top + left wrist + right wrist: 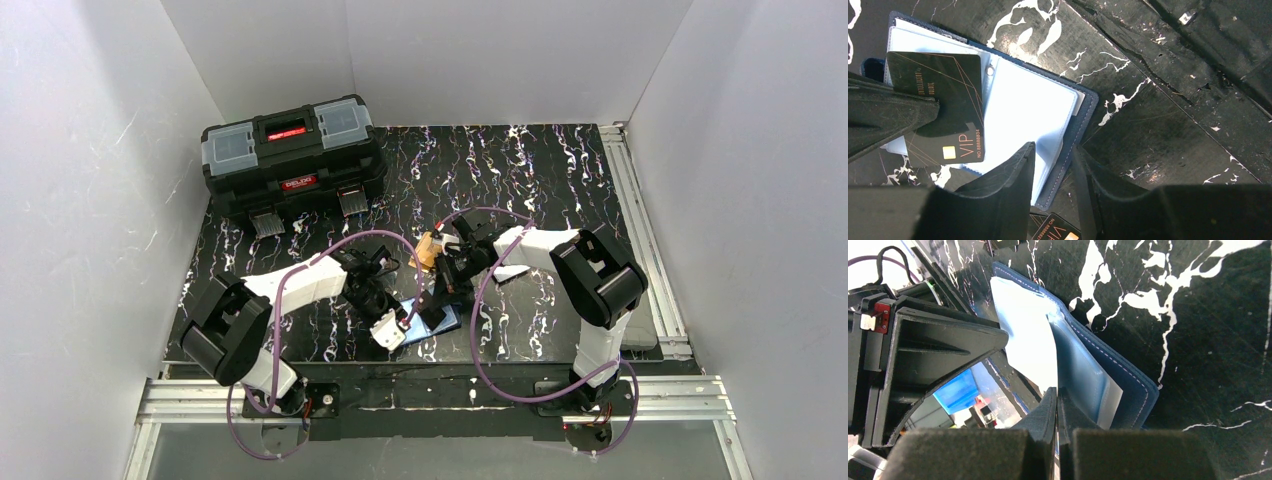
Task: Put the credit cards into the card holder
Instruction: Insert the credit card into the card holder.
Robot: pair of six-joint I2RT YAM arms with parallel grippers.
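**As the card holder lies open, two pincers crowd it**

Where the counter [560,170] runs back to the upper left of the overhead view, a black toolbox [290,158] sits with its lid down, well apart from the work. The left arm [300,283] bends from the lower left toward centre. Its left pincer [1053,150] is tipped down with jaws apart, astride the navy edge of the card holder [1028,105]. The holder lies spread open at lower centre, light-blue pockets up. At the left of the left wrist view, a black VIP card [953,100] lies over the holder's page, clenched in the right pincer [1057,400], whose jaws are pressed together. A second VIP card [1058,232] peeks out beneath the left pincer. Orange-yellow cards [428,250] lie just beyond. The right arm [545,245] folds at its elbow on the right and reaches leftward.
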